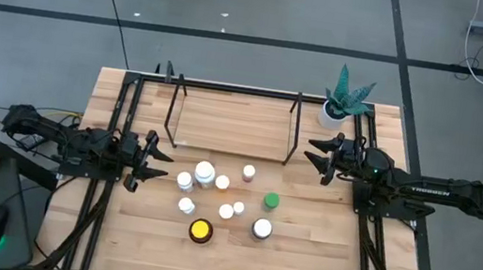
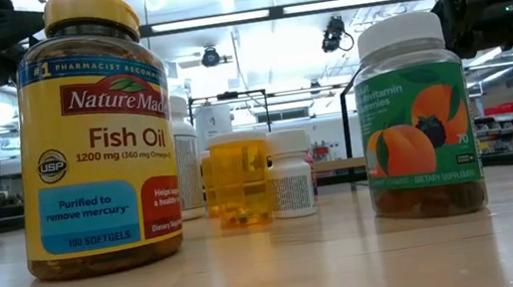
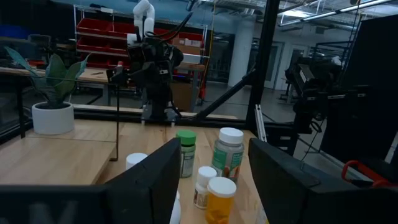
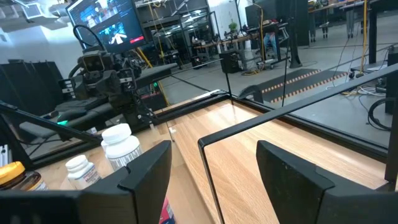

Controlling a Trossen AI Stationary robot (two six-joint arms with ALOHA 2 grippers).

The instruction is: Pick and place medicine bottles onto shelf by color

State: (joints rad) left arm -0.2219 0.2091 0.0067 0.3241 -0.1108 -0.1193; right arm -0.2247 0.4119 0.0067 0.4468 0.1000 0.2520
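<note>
Several medicine bottles stand upright in a cluster on the table's near middle: an amber one with a yellow cap (image 1: 200,232) (image 2: 95,136), a white-capped vitamin bottle (image 1: 261,229) (image 2: 417,116), a green-capped one (image 1: 270,201) (image 3: 185,152), a white-capped one with a pinkish-red body (image 1: 249,171) and small white ones (image 1: 205,173). The shelf (image 1: 234,120), a light wood board in a thin black frame, stands at the far middle. My left gripper (image 1: 162,164) (image 3: 214,180) hovers open to the left of the cluster. My right gripper (image 1: 312,158) (image 4: 214,168) hovers open by the shelf's right end.
A white pot with a green plant (image 1: 333,110) stands at the table's far right corner, just behind my right arm. Black rails (image 1: 121,118) run along both sides of the table. Bare wood lies between the cluster and the shelf's front edge.
</note>
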